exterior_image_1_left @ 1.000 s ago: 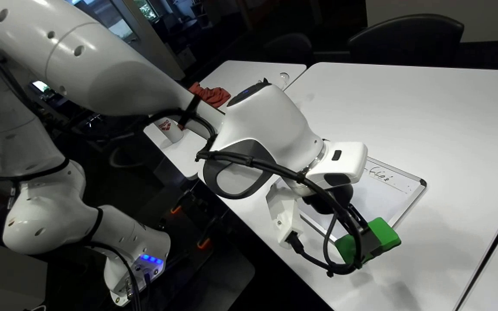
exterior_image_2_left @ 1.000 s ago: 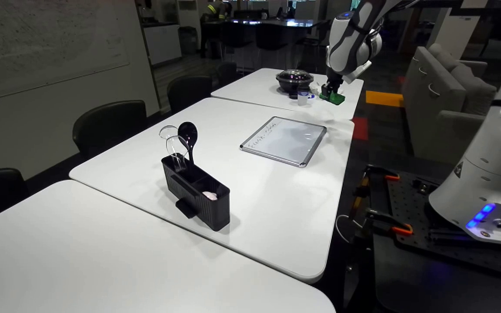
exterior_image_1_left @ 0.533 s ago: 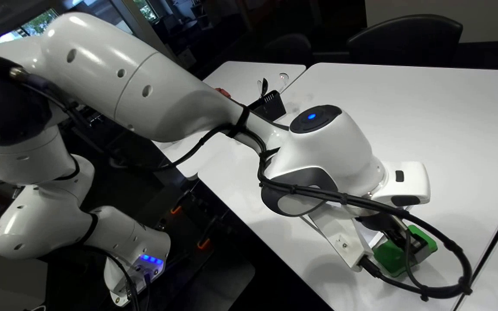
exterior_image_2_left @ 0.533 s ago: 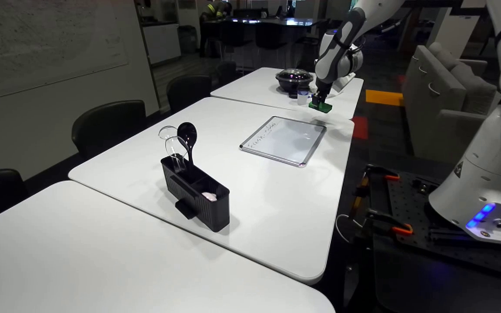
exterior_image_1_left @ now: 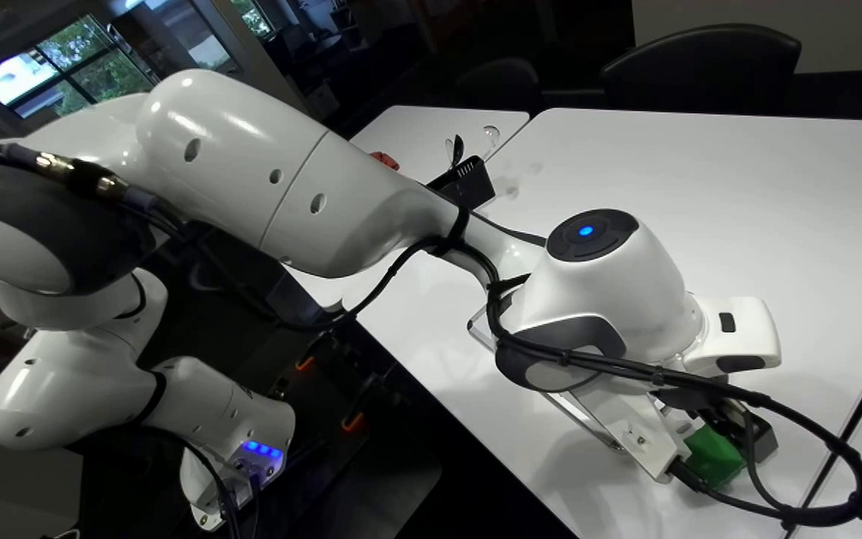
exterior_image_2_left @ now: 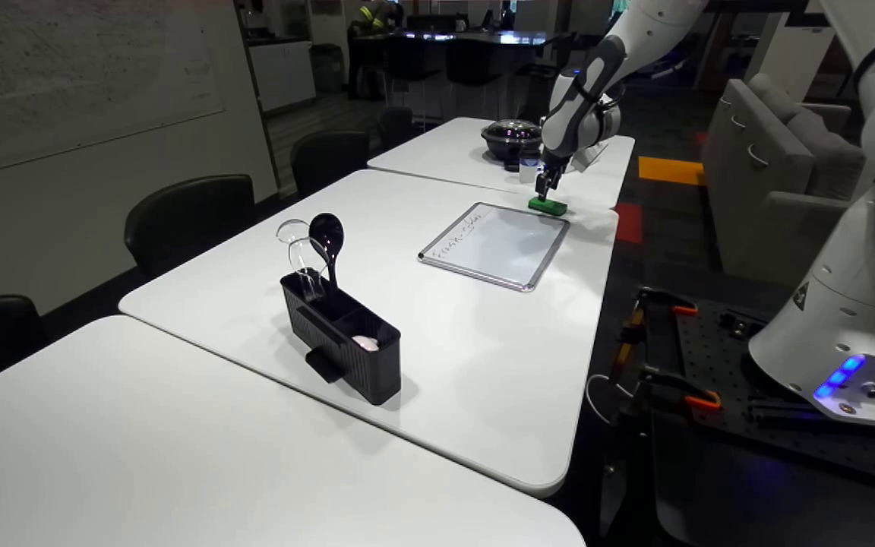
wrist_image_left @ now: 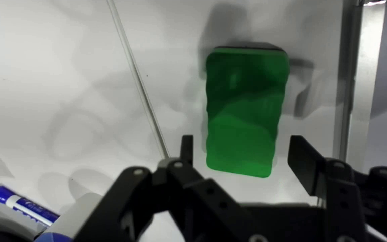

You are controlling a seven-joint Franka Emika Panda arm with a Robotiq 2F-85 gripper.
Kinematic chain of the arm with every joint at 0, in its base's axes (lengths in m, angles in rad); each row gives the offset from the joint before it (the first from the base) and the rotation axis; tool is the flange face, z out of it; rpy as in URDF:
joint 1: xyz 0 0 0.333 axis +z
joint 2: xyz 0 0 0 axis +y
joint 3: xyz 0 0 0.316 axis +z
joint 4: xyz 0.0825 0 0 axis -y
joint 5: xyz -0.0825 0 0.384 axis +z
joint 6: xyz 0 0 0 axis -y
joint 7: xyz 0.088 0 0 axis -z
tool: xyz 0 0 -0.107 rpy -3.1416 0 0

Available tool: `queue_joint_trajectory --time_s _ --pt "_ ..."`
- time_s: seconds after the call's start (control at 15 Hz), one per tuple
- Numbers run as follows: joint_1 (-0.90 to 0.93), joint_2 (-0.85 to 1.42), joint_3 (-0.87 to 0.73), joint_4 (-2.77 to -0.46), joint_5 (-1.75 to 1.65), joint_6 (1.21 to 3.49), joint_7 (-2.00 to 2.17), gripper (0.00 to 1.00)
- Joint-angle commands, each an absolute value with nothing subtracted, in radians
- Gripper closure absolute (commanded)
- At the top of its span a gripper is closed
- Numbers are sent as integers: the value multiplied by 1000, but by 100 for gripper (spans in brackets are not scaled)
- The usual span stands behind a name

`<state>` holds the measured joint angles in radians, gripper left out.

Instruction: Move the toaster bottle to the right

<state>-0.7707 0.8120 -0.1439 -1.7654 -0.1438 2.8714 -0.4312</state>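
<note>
1. Green block (wrist_image_left: 244, 111) is lying on the worktop (exterior_image_2_left: 437, 357) just beside the whiteboard (exterior_image_2_left: 494, 247), off its far end in an exterior view; the wrist view is showing a gap between block and whiteboard.
2. Claw (wrist_image_left: 242, 151) is pointing down by that same end of the whiteboard, jaws standing wide apart, one to either side of the block with clearance on both; it is gripping nothing.
3. Arm (exterior_image_1_left: 618, 299) is reaching over the whiteboard, covering most of it in an exterior view.
4. Seam (wrist_image_left: 139, 80) in the worktop is running on the block's side away from the whiteboard.
5. Blue marker (wrist_image_left: 24, 205), lidded bowl (exterior_image_2_left: 512, 140) and small pale container (exterior_image_2_left: 529, 171) are all sitting across the seam from the whiteboard.
6. Black caddy (exterior_image_2_left: 346, 342) is standing well apart from the whiteboard, off its opposite end, holding a black spoon (exterior_image_2_left: 329, 235) and clear utensils (exterior_image_2_left: 307, 258).
</note>
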Motion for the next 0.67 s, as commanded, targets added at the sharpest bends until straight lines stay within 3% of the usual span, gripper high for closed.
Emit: queue_joint_trajectory --time_s 0.0,0.33,0.6 --pt "-741 758 -165 -1802 -153 2847 -404 0" --pt "-676 621 -199 -1926 -156 2837 -357 0" --pt "-534 466 -320 -2057 -182 2814 -237 0"
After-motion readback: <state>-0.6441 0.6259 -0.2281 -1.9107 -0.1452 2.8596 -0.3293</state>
